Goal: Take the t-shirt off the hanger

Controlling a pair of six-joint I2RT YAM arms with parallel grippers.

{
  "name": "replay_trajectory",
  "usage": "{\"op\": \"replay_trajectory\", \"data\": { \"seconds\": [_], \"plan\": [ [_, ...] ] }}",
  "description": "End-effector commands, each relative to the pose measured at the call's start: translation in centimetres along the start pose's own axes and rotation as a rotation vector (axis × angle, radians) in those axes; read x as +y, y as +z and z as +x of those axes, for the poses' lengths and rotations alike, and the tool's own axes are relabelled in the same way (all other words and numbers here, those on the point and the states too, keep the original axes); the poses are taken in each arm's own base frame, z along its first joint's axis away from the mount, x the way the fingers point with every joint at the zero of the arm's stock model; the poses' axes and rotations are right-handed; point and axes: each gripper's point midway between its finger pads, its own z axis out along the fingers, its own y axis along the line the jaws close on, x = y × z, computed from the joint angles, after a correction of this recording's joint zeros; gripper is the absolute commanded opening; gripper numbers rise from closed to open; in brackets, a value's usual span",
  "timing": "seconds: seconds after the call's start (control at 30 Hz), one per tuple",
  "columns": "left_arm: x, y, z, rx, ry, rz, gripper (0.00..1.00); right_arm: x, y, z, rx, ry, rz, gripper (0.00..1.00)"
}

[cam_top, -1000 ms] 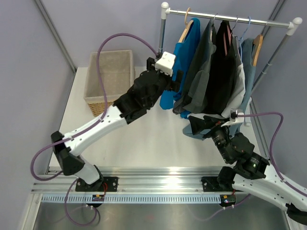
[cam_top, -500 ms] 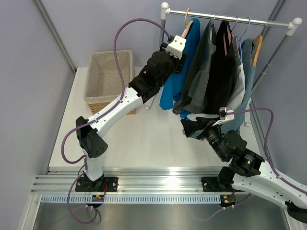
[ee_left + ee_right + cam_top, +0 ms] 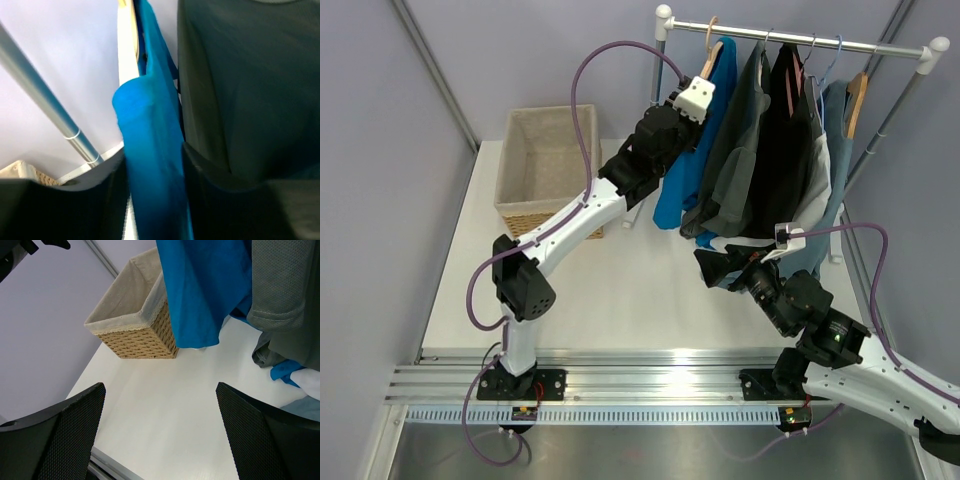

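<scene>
The blue t-shirt (image 3: pixel 692 135) hangs on a wooden hanger (image 3: pixel 708 60) at the left end of the clothes rail (image 3: pixel 820 42). My left gripper (image 3: pixel 706 115) is raised against the shirt's upper left edge. In the left wrist view a fold of the blue t-shirt (image 3: pixel 150 165) fills the space between the two dark fingers of the left gripper (image 3: pixel 152 200), and the pale hanger (image 3: pixel 127 40) shows above it. My right gripper (image 3: pixel 712 266) hovers well above the table, in front of the hanging clothes. The right gripper (image 3: pixel 160 430) stands wide open with nothing in it; the t-shirt's hem (image 3: pixel 200 290) hangs ahead of it.
A wicker basket (image 3: pixel 548 108) with a cloth lining stands at the back left, also seen as the basket (image 3: pixel 145 335) in the right wrist view. Dark grey, black and light blue garments (image 3: pixel 770 140) hang to the right of the t-shirt. The rack's upright pole (image 3: pixel 45 95) stands left of the shirt.
The left arm lowered slightly and reached in toward the top of the blue t-shirt, and its jaws narrowed onto the cloth. The right gripper shifted slightly left, still open.
</scene>
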Motion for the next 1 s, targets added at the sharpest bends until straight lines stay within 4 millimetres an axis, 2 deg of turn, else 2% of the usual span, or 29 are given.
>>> {"op": "replay_trajectory", "data": {
  "seconds": [0.0, 0.1, 0.13, 0.2, 0.33, 0.43, 0.6, 0.63, 0.7, 0.73, 0.8, 0.97],
  "plan": [
    [0.2, 0.0, -4.7, -0.132, -0.025, 0.020, 0.39, 1.3, -0.2, -1.6, -0.028, 0.039, -0.028, 1.00],
    [0.0, 0.5, -4.8, -0.142, -0.049, 0.033, 0.20, 1.2, -0.1, -1.6, -0.029, 0.039, -0.025, 1.00],
    [0.1, 0.7, -4.7, -0.141, -0.050, 0.030, 0.10, 1.2, -0.2, -1.7, -0.031, 0.040, -0.026, 0.99],
    [0.5, 0.7, -5.4, -0.157, -0.064, 0.016, 0.00, 1.2, -0.3, -1.7, -0.032, 0.040, -0.027, 0.99],
    [0.7, 0.5, -6.3, -0.181, -0.091, 0.011, 0.00, 1.3, -0.3, -1.6, -0.027, 0.041, -0.032, 0.99],
    [1.2, -0.1, -8.1, -0.232, -0.114, 0.000, 0.00, 1.4, -0.2, -1.6, -0.025, 0.042, -0.035, 0.99],
    [2.7, -1.3, -10.2, -0.286, -0.115, -0.050, 0.00, 1.3, -0.3, -1.7, -0.026, 0.041, -0.034, 1.00],
    [2.6, -1.4, -10.0, -0.287, -0.108, -0.051, 0.00, 1.3, -0.3, -1.6, -0.025, 0.039, -0.035, 1.00],
    [3.4, -2.3, -11.3, -0.330, -0.117, -0.074, 0.00, 1.3, -0.2, -1.6, -0.025, 0.040, -0.030, 0.99],
    [3.4, -2.2, -10.7, -0.324, -0.116, -0.080, 0.00, 1.3, -0.2, -1.6, -0.026, 0.039, -0.030, 0.99],
    [4.1, -3.1, -11.8, -0.373, -0.138, -0.102, 0.00, 1.2, -0.1, -1.6, -0.026, 0.036, -0.026, 0.99],
    [4.3, -3.8, -12.5, -0.393, -0.157, -0.102, 0.00, 1.2, -0.1, -1.6, -0.025, 0.031, -0.022, 0.99]
  ]
}}
